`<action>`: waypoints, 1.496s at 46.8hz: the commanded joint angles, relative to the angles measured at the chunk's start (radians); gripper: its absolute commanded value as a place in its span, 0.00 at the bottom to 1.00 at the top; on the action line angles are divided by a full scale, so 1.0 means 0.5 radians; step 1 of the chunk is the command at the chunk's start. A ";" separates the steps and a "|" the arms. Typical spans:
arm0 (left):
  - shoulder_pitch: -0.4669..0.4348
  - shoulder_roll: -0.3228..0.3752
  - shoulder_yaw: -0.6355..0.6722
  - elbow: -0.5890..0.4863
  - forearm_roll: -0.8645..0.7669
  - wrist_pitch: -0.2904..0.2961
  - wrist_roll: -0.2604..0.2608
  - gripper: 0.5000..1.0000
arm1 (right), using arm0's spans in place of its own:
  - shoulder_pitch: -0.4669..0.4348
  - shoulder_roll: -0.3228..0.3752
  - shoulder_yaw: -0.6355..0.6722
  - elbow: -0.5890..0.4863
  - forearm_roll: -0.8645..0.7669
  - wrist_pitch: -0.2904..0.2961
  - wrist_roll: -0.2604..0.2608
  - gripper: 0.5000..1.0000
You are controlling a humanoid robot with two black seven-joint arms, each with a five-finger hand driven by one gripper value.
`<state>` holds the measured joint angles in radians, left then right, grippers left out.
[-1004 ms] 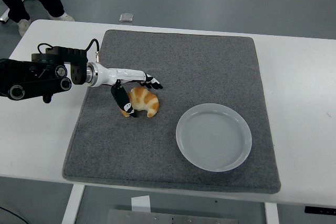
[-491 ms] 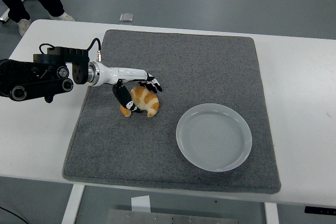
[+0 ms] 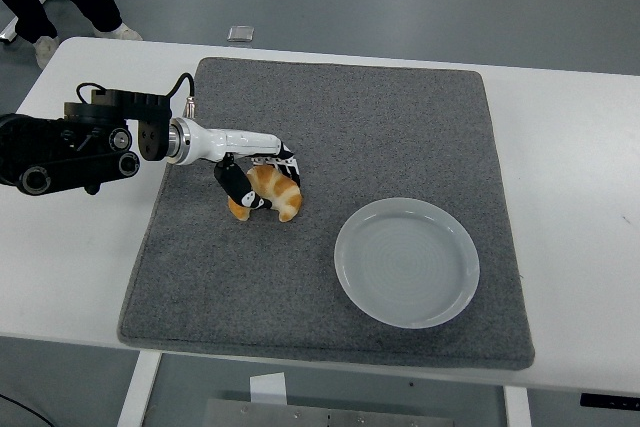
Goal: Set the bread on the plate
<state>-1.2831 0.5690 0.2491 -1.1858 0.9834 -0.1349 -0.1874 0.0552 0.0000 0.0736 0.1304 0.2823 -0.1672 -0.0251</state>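
Observation:
A golden croissant-shaped bread (image 3: 274, 193) lies on the grey mat (image 3: 380, 127), left of the middle. My left hand (image 3: 262, 179) reaches in from the left and is curled around it: the fingers wrap over its top and the thumb presses its near left side. The empty pale round plate (image 3: 407, 261) sits on the mat to the lower right of the bread, a hand's width away. No right arm appears in the picture.
The mat covers most of the white table (image 3: 570, 147). A person's legs and shoes (image 3: 60, 7) stand beyond the table's far left corner. A small grey object (image 3: 240, 33) lies on the floor behind the table.
The left hand's fingers have curled down from an extended pose over the bread and closed around it. The bread has barely shifted.

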 commanded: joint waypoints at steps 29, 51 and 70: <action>-0.008 0.000 -0.007 0.003 0.049 0.058 0.001 0.00 | 0.000 0.000 0.000 0.000 0.000 0.000 0.001 0.90; -0.133 0.068 -0.197 -0.021 0.034 0.009 -0.006 0.00 | 0.000 0.000 0.000 0.000 0.000 0.000 0.001 0.90; -0.351 0.199 -0.498 -0.028 0.006 -0.184 -0.009 0.00 | 0.000 0.000 0.000 0.000 0.000 0.000 0.001 0.90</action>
<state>-1.4414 0.6576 0.0191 -1.1989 0.9870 -0.2151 -0.1921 0.0552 0.0000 0.0736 0.1304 0.2823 -0.1672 -0.0254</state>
